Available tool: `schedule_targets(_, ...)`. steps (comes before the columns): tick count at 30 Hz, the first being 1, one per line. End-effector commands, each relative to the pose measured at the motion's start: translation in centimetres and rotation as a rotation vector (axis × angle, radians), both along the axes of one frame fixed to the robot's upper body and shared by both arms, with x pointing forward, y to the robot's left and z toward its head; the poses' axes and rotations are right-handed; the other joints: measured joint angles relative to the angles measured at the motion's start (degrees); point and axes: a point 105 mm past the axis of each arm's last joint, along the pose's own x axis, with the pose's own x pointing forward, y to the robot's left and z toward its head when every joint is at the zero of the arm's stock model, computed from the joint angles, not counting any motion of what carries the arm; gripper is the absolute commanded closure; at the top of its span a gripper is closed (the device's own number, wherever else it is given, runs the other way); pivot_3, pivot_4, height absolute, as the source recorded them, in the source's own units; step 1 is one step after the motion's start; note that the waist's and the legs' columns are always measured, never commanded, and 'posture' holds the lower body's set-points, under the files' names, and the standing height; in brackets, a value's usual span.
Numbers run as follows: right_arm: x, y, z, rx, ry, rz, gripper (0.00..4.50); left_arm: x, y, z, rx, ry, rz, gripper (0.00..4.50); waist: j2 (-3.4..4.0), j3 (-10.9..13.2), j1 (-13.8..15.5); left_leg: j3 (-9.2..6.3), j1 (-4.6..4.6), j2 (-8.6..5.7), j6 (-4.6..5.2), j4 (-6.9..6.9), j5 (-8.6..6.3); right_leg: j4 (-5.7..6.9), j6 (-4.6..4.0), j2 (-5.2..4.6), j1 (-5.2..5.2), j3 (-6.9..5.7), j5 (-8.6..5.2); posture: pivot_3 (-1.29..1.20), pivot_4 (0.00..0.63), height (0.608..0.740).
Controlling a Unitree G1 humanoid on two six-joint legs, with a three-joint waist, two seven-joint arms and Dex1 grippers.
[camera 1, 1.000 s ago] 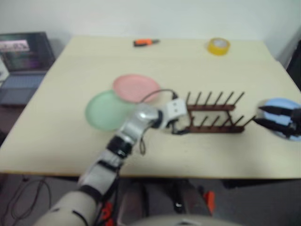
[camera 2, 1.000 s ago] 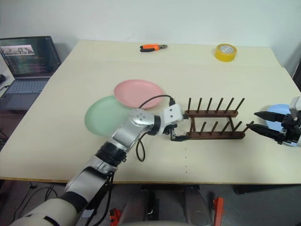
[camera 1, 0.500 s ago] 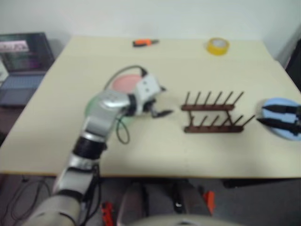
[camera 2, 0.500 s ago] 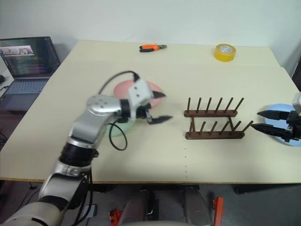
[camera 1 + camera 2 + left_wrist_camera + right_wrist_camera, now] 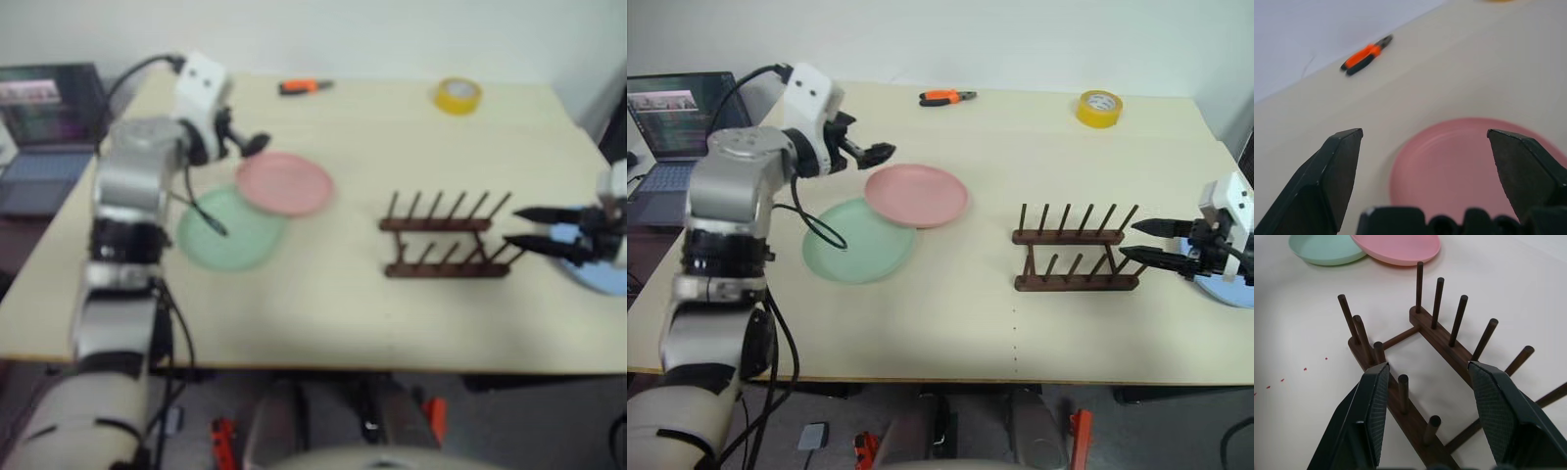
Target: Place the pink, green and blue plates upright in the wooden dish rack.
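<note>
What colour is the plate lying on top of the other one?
Pale pink plate, overlapping the green plate; clearest in the right eye view.

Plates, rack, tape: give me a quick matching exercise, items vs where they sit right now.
Items:
1. pink plate
2. green plate
3. blue plate
4. yellow tape roll

Places:
A. at the table's right edge, below the right tool
B. flat on the table, partly under another plate's edge
C. far side of the table, right of the orange pliers
D. flat, overlapping another plate, left of the wooden dish rack

Pairs: 1-D, 2-B, 3-A, 4-C
</note>
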Motion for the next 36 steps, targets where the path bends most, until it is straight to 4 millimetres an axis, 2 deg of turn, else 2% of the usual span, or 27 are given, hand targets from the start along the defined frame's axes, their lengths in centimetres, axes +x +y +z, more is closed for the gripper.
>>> schedule_targets(1, -0.5, 0.7, 0.5, -0.008, -0.040, 0.021, 1.68, 0.7, 1.5, -0.2, -0.033, 0.055, 0.054, 0.02, 0.00, 0.0, 0.0, 0.00, 0.00, 0.00, 0.00, 0.00, 0.00, 0.01, 0.00, 0.00, 0.00, 0.00, 0.00, 0.00, 0.150, 0.740)
schedule_targets(4, -1.0, 0.5, 0.1, 0.003, -0.031, 0.005, 1.68, 0.9, 2.0, -1.2, -0.030, 0.109, 0.059, 0.02, -0.01, 0.0, 0.0, -0.01, -0.05, 0.02, 0.00, -0.01, 0.00, 0.00, 0.00, -0.01, -0.03, -0.02, 0.00, 0.00, 0.150, 0.740)
schedule_targets(8, -1.1, 0.8, -0.3, 0.013, -0.031, -0.002, 1.68, 1.0, 3.0, -3.5, -0.023, 0.178, 0.079, 0.02, -0.01, 0.0, 0.0, 0.05, -0.10, 0.02, 0.00, 0.01, 0.00, 0.01, 0.01, -0.04, -0.09, 0.03, 0.01, 0.00, 0.150, 0.740)
schedule_targets(19, -1.6, 0.9, -0.3, 0.031, -0.035, -0.015, 1.68, 1.6, 1.4, -6.2, -0.031, 0.242, 0.052, 0.02, -0.01, 0.0, 0.3, 0.06, -0.22, 0.02, 0.00, 0.05, 0.00, 0.03, 0.04, -0.06, -0.17, 0.04, 0.03, 0.00, 0.150, 0.740)
schedule_targets(23, -1.8, 1.1, 0.6, 0.059, -0.063, -0.006, 1.68, 1.7, 1.1, -6.8, -0.035, 0.255, 0.053, 0.02, -0.01, 0.0, 0.2, 0.05, -0.22, 0.01, 0.00, 0.06, 0.00, 0.05, 0.05, -0.03, -0.19, 0.02, 0.04, 0.00, 0.150, 0.740)
schedule_targets(26, -2.1, 1.5, 2.3, 0.127, -0.114, 0.017, 1.68, 1.8, 1.1, -6.7, -0.036, 0.255, 0.053, 0.02, -0.01, 0.0, 0.1, 0.04, -0.22, 0.01, 0.00, 0.06, 0.00, 0.07, 0.04, 0.00, -0.20, 0.02, 0.04, 0.00, 0.150, 0.740)
schedule_targets(30, -2.3, 1.7, 3.5, 0.142, -0.146, 0.032, 1.68, 1.9, 1.2, -6.9, -0.030, 0.257, 0.060, 0.02, -0.02, 0.0, 0.1, 0.04, -0.23, 0.02, 0.00, 0.06, 0.00, 0.06, 0.05, 0.00, -0.19, 0.02, 0.04, 0.00, 0.150, 0.740)
schedule_targets(36, -2.3, 2.3, 3.6, 0.136, -0.158, 0.038, 1.68, 2.1, 1.0, -7.1, -0.028, 0.252, 0.055, 0.02, -0.02, 0.0, 0.1, 0.05, -0.23, 0.02, 0.00, 0.08, 0.00, 0.06, 0.07, -0.03, -0.19, 0.03, 0.05, 0.00, 0.150, 0.740)
